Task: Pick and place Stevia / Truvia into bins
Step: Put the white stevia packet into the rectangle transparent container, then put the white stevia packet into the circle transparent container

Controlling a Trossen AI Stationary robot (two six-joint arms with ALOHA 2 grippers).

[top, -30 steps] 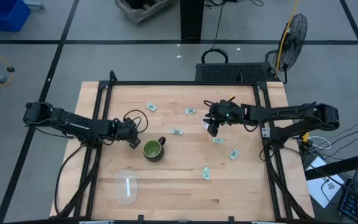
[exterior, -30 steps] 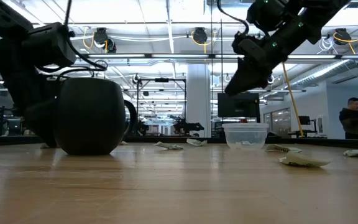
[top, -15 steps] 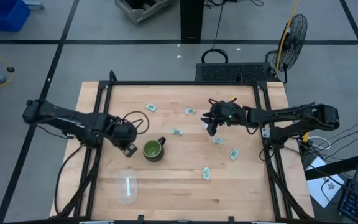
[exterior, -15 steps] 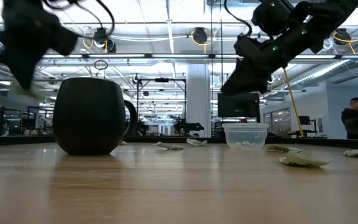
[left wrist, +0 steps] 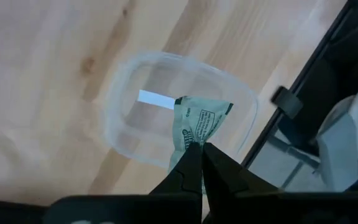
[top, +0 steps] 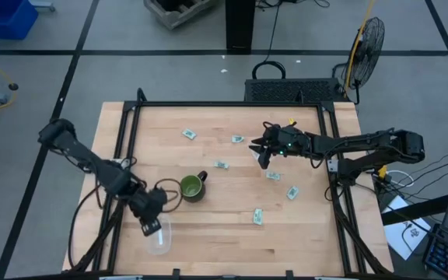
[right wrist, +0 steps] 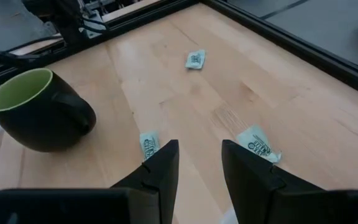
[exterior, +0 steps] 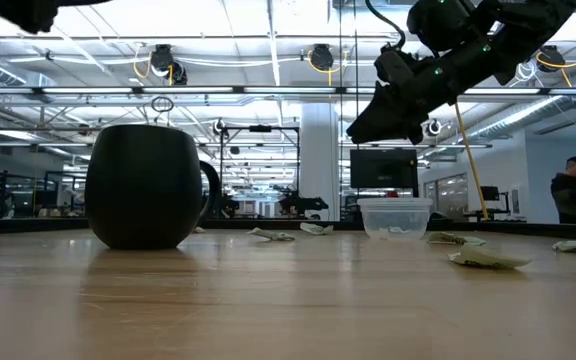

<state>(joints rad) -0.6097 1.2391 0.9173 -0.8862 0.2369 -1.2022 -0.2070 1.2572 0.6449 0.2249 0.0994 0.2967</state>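
While looking down from overhead, took the dark green ceramic mug (top: 190, 187) with its lime lining as the reference mark on the pale wood counter (top: 216, 233).

Found the left end effector (top: 150, 225) just left of the mug and nearer the counter's front edge, clenched on one pale green and white paper sachet (left wrist: 201, 121). Saw that sachet pinched by its lower end, hanging over the mouth of a clear rectangular plastic tub (left wrist: 114, 118), which sits near the mug on that same front-left side. Noted a white strip inside the tub.

Found the right end effector (top: 264, 155) well to the right of the mug and a little farther back, raised off the counter, fingers (right wrist: 160, 168) parted with nothing between them. Spotted the same clear plastic tub (exterior: 395, 217) appearing low beneath it in the low view.

Counted six loose sachets flat on the counter:
- two behind the mug (top: 188, 134) (top: 238, 139)
- one just right of it and behind (top: 222, 165)
- two farther right (top: 273, 176) (top: 292, 192)
- one to its front-right (top: 258, 217)

Glimpsed a person (exterior: 571, 190) far off in the room, beyond the counter.
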